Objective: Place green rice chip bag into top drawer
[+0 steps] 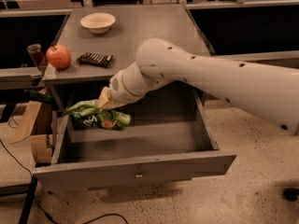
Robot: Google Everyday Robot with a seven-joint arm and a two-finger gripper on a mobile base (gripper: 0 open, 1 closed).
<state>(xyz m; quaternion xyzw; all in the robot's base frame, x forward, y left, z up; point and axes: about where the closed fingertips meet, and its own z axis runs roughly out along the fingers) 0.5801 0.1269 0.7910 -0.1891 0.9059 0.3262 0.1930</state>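
Note:
The green rice chip bag (97,115) is a crinkled green foil bag with a white and orange label. It hangs over the left part of the open top drawer (135,164), about level with its rim. My gripper (103,101) is shut on the bag's upper edge, reaching down from the white arm (219,76) that crosses from the right. The drawer is pulled far out from under the grey table (140,36), its flat front panel nearest the camera.
On the table stand a red apple (59,56), a small dark ridged bar (95,59) and a white bowl (97,22). A dark cup (34,53) sits left of the table. Cardboard (30,125) and cables lie at the left on the floor.

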